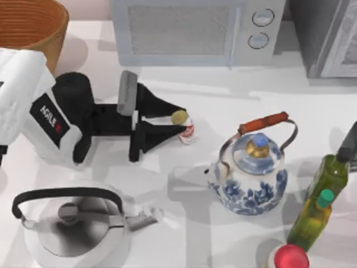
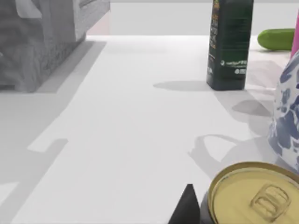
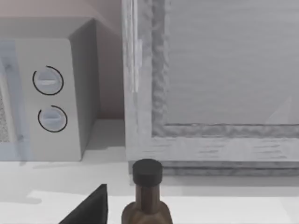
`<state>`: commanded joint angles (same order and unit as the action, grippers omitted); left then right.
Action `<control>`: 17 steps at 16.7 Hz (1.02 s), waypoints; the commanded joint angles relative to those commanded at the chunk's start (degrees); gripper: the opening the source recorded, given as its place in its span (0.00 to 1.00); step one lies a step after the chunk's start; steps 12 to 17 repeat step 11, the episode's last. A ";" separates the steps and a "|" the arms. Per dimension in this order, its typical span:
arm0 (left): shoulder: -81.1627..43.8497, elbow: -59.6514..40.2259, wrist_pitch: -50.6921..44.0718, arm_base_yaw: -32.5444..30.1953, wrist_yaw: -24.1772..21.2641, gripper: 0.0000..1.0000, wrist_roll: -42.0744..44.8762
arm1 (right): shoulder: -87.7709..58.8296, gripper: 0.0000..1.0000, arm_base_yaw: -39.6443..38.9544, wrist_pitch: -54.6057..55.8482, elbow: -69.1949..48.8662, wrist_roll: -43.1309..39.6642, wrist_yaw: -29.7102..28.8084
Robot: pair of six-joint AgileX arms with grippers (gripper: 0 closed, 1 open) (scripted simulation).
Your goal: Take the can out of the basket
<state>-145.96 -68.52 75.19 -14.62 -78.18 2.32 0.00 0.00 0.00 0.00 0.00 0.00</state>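
Near table centre, left pincer (image 1: pixel 177 126) gripping the can (image 1: pixel 182 124).
Fingers are clamping its sides; can is sitting well apart from the basket (image 1: pixel 34 25) at the table's far-left corner, beside the blue kettle (image 1: pixel 251 174).

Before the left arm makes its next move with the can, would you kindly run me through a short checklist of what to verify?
1. Small yellowish-topped can out of the tan woven wicker basket: ok, it is over the white table.
2. Left hand at the can: ok, fingers either side.
3. Can resting on the table: cannot tell.
4. Blue-and-white porcelain kettle apart from the can: ok.
5. Grey metal kettle apart from the left arm: ok.
6. Right hand away from the can: ok, near the dark-capped bottle.
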 joint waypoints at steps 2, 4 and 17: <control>0.00 0.00 0.00 0.00 0.00 0.75 0.00 | 0.00 1.00 0.00 0.00 0.00 0.00 0.00; 0.00 0.00 0.00 0.00 0.00 0.90 0.00 | 0.00 1.00 0.00 0.00 0.00 0.00 0.00; 0.00 0.00 0.00 0.00 0.00 1.00 0.00 | 0.00 1.00 0.00 0.00 0.00 0.00 0.00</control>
